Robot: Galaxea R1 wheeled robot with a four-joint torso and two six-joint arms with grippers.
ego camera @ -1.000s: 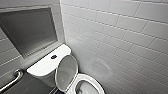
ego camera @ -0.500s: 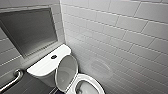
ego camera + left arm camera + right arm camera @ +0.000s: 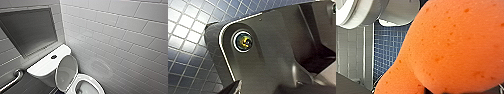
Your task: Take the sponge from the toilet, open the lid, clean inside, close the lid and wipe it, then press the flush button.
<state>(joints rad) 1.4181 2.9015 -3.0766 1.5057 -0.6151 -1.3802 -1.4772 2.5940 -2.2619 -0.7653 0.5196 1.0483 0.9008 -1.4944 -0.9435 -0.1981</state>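
The orange sponge (image 3: 456, 47) is gripped in the right hand, up off the blue tiled floor (image 3: 388, 47), near the toilet bowl's underside. The white toilet (image 3: 47, 66) stands in the wall corner, its lid (image 3: 66, 72) raised, the dark flush button (image 3: 53, 57) at the middle of the tank top.

Quiet second on my end — the head view hasn't budged, and the toilet (image 3: 47, 65) with its raised lid (image 3: 66, 72) sits exactly where it was — no shift, nothing arriving, no change I can make out.
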